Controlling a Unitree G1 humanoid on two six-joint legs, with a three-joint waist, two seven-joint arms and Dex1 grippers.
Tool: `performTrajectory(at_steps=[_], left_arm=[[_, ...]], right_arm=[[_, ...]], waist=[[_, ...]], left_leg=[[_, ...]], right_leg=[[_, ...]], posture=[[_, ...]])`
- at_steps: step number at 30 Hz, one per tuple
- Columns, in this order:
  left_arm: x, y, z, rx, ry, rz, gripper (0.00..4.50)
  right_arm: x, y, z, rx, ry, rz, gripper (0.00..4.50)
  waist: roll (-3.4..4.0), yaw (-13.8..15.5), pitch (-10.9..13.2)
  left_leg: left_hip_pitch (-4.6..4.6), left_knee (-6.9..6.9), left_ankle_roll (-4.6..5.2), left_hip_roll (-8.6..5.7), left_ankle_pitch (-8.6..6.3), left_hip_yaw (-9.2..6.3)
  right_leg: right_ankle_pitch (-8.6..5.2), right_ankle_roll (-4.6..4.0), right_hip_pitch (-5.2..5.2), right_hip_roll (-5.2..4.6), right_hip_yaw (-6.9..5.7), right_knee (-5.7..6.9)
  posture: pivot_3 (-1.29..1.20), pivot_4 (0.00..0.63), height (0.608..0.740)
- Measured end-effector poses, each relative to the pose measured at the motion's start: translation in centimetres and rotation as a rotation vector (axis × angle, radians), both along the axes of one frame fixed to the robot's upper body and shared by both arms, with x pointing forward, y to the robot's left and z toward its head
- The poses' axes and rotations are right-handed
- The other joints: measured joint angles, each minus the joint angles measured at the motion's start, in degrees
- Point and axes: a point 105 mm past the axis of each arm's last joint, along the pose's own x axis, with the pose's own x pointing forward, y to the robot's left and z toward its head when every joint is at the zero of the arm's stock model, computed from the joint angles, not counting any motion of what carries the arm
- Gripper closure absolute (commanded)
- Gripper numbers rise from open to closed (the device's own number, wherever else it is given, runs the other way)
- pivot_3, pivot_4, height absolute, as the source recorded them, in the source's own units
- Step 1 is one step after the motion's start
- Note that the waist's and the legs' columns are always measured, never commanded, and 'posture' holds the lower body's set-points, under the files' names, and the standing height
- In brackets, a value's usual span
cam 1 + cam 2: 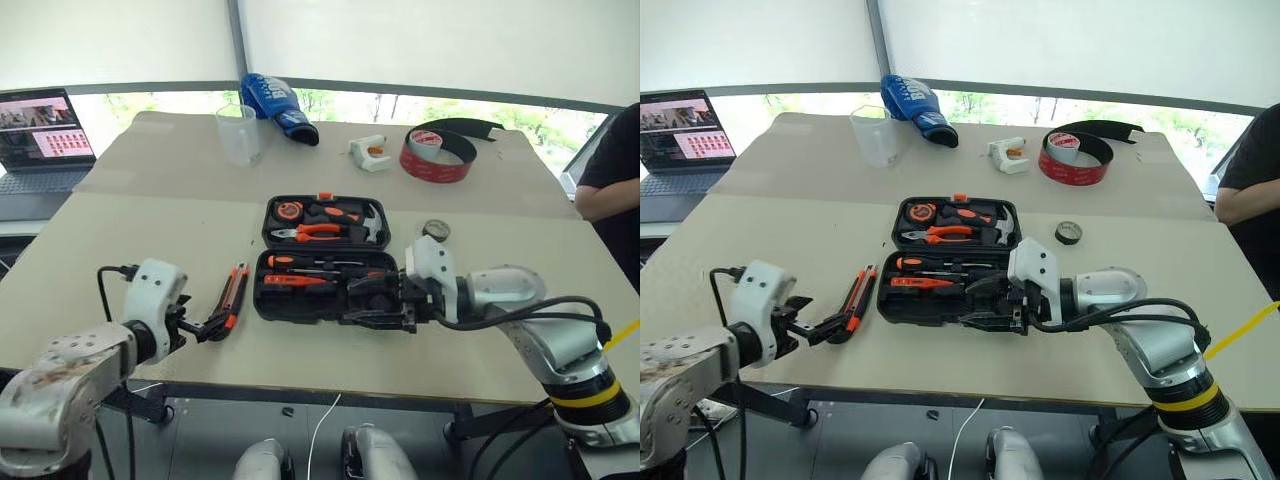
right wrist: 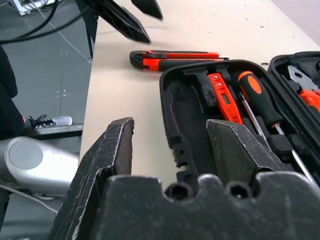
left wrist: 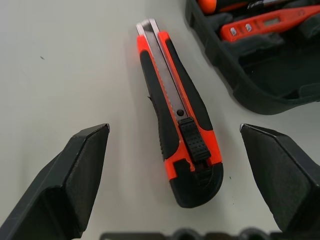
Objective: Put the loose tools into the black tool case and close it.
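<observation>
The black tool case (image 1: pixel 272 300) lies open at the table's middle. In its near half lie an orange-and-black screwdriver (image 1: pixel 300 262) and a slim orange screwdriver (image 1: pixel 295 281). The orange-black utility knife (image 3: pixel 177 135) rests on the table just left of the case. My left gripper (image 1: pixel 210 325) is open at the knife's near end, its fingers (image 3: pixel 80 170) on either side and apart from it. At the case's near right corner my right gripper (image 1: pixel 375 303) is open and straddles the rim, holding nothing. The small black tape roll (image 1: pixel 435 230) sits right of the case.
A big red-and-grey tape roll (image 1: pixel 437 155), a white holder (image 1: pixel 370 152), a clear cup (image 1: pixel 238 133) and a blue boxing glove stand at the back. A laptop (image 1: pixel 40 140) is far left. A person's arm (image 1: pixel 605 195) is at the right edge.
</observation>
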Motion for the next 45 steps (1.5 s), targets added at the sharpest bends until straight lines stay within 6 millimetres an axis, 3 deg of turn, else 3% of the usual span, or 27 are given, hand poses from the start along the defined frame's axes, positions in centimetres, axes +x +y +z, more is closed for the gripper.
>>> performTrajectory(at_steps=[3, 7, 8, 10, 15, 21, 23, 25, 28, 30, 32, 37, 45], left_arm=[[0.4, -0.7, -1.8, 0.012, 0.074, -0.012, 0.0], [1.1, -1.3, -2.0, 0.003, 0.082, -0.034, 0.0], [1.4, -1.5, -2.1, 0.012, 0.079, -0.048, 0.52], [1.7, -1.4, -2.3, 0.037, 0.076, -0.057, 0.98], [2.2, -0.5, -2.3, 0.045, 0.074, -0.056, 2.76], [2.6, 0.7, -2.0, 0.028, 0.071, -0.069, 2.76], [3.1, 2.2, -1.3, 0.029, 0.057, -0.058, 2.76], [4.1, 2.6, 0.8, 0.033, -0.03, -0.111, 2.76], [5.0, 0.3, 5.3, 0.054, -0.235, -0.361, 2.76], [4.8, -1.9, 6.5, 0.053, -0.29, -0.531, 2.76], [4.3, -4.3, 6.2, 0.037, -0.268, -0.712, 2.76], [2.9, -7.9, 4.8, 0.065, -0.157, -1.09, 2.76], [4.4, -9.2, 1.8, 0.245, -0.062, -1.335, 2.76]], right_arm=[[-0.4, 0.1, 0.0, 0.002, -0.01, -0.005, 1.2], [-0.6, 0.3, 0.1, 0.006, -0.02, -0.023, 1.2], [-0.7, 0.4, 0.1, 0.011, -0.024, -0.028, 1.2], [-1.0, 0.6, 0.0, 0.019, -0.025, -0.033, 1.2], [-1.0, 0.5, -0.1, 0.024, -0.025, -0.049, 1.2], [-0.9, -0.2, -0.2, 0.014, -0.022, -0.074, 1.2], [-1.0, -0.6, -0.6, 0.003, -0.003, -0.085, 1.2], [-1.1, -1.0, -0.5, 0.002, 0.009, -0.092, 1.2], [-1.3, -1.3, -0.3, -0.007, -0.002, -0.102, 1.2], [-1.4, -1.4, -0.4, -0.008, -0.003, -0.11, 1.2], [-1.5, -1.5, -0.5, -0.008, 0.002, -0.124, 1.2], [-2.0, -1.9, -0.9, -0.009, 0.014, -0.157, 1.2], [-2.7, -2.0, -0.8, -0.007, -0.001, -0.213, 1.2]], waist=[[0.0, 0.0, 0.0], [0.0, 0.2, 0.0], [0.01, 0.3, 0.0], [0.1, 0.4, -0.1], [0.14, 0.5, -0.1], [0.14, 0.5, -0.1], [0.1, 0.3, -0.1], [0.08, 0.4, 0.0], [0.08, 0.6, 0.0], [0.09, 0.7, 0.0], [0.08, 0.6, 0.0], [0.07, 0.4, 0.0], [0.07, 0.4, 0.0]], left_leg=[[0.27, -0.21, -0.03, 0.01, 0.01, 0.03], [0.49, -0.33, -0.04, 0.01, 0.01, 0.05], [0.53, -0.35, -0.04, 0.01, 0.01, 0.03], [0.57, -0.38, -0.05, 0.0, 0.0, 0.02], [0.56, -0.37, -0.04, 0.0, 0.0, 0.02], [0.55, -0.39, -0.06, 0.03, 0.01, -0.01], [0.48, -0.4, -0.08, 0.07, 0.02, -0.01], [0.41, -0.4, -0.09, 0.07, 0.03, -0.02], [0.38, -0.43, -0.12, 0.04, 0.0, -0.01], [0.37, -0.44, -0.13, 0.0, -0.03, 0.03], [0.35, -0.43, -0.07, -0.02, -0.01, 0.09], [0.38, -0.42, -0.09, -0.01, -0.01, 0.19], [0.36, -0.35, 0.0, 0.05, -0.03, 0.01]], right_leg=[[-0.02, -0.02, 0.18, -0.05, 0.03, -0.11], [-0.07, -0.08, 0.37, -0.18, 0.05, -0.15], [-0.08, -0.1, 0.41, -0.22, 0.07, -0.15], [-0.09, -0.11, 0.45, -0.25, 0.08, -0.15], [-0.1, -0.1, 0.45, -0.3, 0.06, -0.18], [-0.16, -0.14, 0.44, -0.29, 0.03, -0.17], [-0.22, -0.13, 0.35, -0.26, 0.0, -0.15], [-0.2, -0.18, 0.29, -0.27, -0.04, -0.16], [-0.2, -0.19, 0.3, -0.35, -0.11, -0.23], [-0.22, -0.13, 0.32, -0.37, -0.1, -0.27], [-0.22, -0.1, 0.32, -0.3, -0.12, -0.28], [-0.33, 0.04, 0.29, 0.19, -0.14, -0.24], [-0.5, 0.35, 0.39, 0.34, 0.17, -0.32]], posture=[[0.0, 0.15, 0.73], [0.0, 0.15, 0.73], [0.0, 0.15, 0.73], [0.0, 0.15, 0.73], [0.0, 0.15, 0.73], [0.0, 0.15, 0.73], [0.0, 0.15, 0.73], [0.0, 0.15, 0.73], [0.0, 0.15, 0.73], [0.0, 0.15, 0.73], [0.0, 0.15, 0.73], [0.0, 0.15, 0.73], [0.0, 0.15, 0.73]])
